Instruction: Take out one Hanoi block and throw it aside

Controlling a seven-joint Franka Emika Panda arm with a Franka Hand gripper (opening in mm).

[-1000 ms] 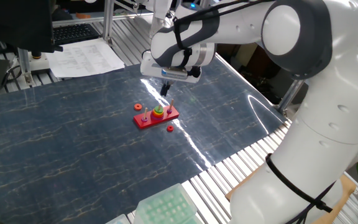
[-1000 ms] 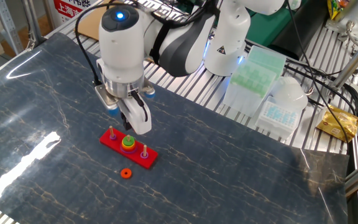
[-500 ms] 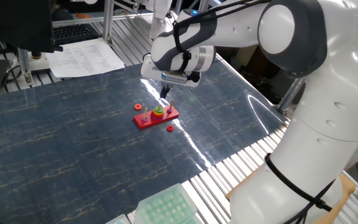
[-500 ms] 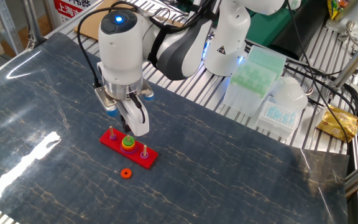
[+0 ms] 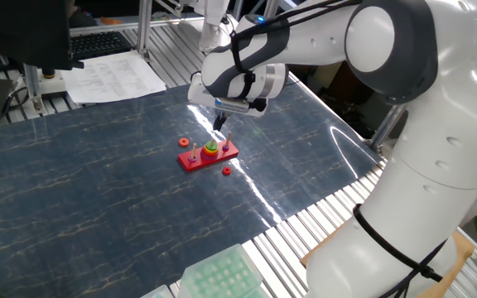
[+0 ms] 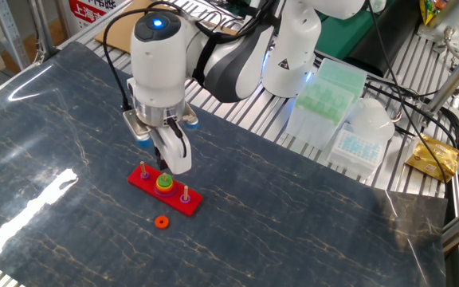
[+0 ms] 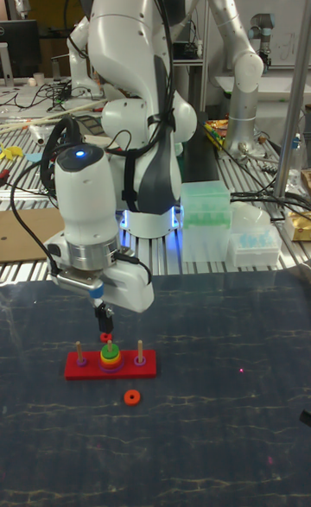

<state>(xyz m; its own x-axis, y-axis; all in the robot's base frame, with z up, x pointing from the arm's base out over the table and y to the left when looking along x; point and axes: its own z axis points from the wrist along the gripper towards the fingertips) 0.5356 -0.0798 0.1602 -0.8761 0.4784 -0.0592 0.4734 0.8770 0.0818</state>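
- Approaching is the step in hand, by my judgement: the tool (image 7: 104, 315) hangs just above the middle peg of the red base (image 7: 111, 364) and has not yet taken anything.
- Left to right in the tall fixed view: the left peg (image 7: 79, 351) has a purple ring at its base; the middle peg carries the stack, with the Hanoi block (image 7: 109, 353) seated as the green ring over a yellow ring (image 7: 109, 360); a small red piece shows at the peg top just under the tool, and I cannot tell whether it is a ring or the peg tip; the right peg (image 7: 139, 350) has a purple ring at its base.
- A loose orange-red ring (image 7: 131, 397) lies on the table (image 7: 225, 438) in front of the base, apart from it.
- Tool state: the fingers appear narrow and close together, holding nothing that I can make out; the exact gap cannot be told at this size.
- Next move, as a judgement: a short straight descent over the middle peg, the fingers straddling the ring's rim, then a vertical lift clear of the peg before any sideways toss.
- Against the frame one second earlier: the tool has shifted only slightly, edging nearer the middle peg; base, stack and loose ring are unmoved.
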